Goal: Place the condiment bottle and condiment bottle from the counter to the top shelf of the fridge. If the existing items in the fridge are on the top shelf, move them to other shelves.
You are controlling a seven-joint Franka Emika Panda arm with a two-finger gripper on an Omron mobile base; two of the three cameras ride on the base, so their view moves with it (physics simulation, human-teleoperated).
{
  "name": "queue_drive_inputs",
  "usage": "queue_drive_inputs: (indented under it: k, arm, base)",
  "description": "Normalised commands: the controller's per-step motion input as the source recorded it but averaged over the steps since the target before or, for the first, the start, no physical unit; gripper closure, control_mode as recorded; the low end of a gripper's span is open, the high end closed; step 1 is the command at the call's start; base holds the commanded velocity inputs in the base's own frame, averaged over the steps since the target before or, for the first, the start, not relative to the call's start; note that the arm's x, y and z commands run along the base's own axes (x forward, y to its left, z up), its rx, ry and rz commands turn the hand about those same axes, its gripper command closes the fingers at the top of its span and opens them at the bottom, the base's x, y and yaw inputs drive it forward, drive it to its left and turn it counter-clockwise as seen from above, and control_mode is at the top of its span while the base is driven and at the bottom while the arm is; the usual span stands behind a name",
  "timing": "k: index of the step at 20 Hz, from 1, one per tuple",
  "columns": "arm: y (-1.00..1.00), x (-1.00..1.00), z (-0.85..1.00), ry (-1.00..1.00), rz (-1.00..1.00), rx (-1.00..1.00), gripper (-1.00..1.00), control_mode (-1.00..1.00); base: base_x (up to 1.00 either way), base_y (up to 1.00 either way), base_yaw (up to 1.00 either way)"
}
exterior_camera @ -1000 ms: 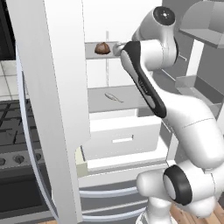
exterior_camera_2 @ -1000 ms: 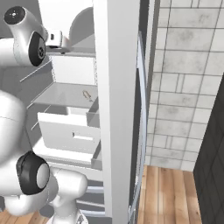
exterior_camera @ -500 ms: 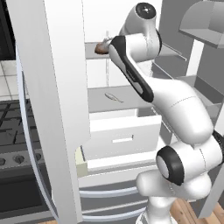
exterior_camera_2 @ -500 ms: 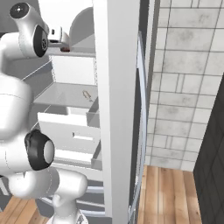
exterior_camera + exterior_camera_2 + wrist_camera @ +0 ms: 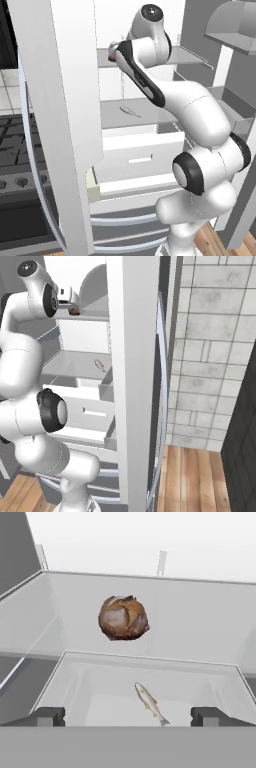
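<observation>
Jaws wide apart, empty; gripper [image 5: 127,716] hovers above the fridge's translucent grey top shelf [image 5: 200,627]. Round brown crusty bread loaf [image 5: 123,618] sits on that shelf, clear of the jaws. Small silvery fish [image 5: 150,703] lies on the shelf below. Can't tell where the condiment bottles are.

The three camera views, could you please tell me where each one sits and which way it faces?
Left base view: behind the arm's left, facing the open fridge; arm fills the right.
Right base view: behind its right, past the door edge; arm at left.
Hand view: on the hand, looking down at the bread and fish; open gripper fingertips below.
All share the fish.
</observation>
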Motion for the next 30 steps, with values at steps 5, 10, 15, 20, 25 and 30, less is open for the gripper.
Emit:
queue_drive_inputs:
  k: [5, 10, 15, 20, 25, 30]
  arm:
    - [0.00, 0.01, -0.08, 0.06, 0.00, 0.00, -1.00, -1.00]
    - [0.00, 0.00, -0.05, 0.06, 0.00, 0.00, -1.00, -1.00]
    - [0.00, 0.08, -0.04, 0.02, 0.00, 0.00, -1.00, -1.00]
    - [0.00, 0.15, -0.03, 0.00, 0.00, 0.00, -1.00, -1.00]
    - [0.00, 0.20, -0.10, 0.02, 0.00, 0.00, -1.00, -1.00]
    - [0.03, 0.22, -0.12, 0.00, -0.01, 0.01, -1.00, -1.00]
  base:
    - [0.00, 0.00, 0.00]
    - [0.00, 0.00, 0.00]
    - [0.00, 0.00, 0.00]
    - [0.00, 0.00, 0.00]
    - [0.00, 0.00, 0.00]
    - [0.00, 0.00, 0.00]
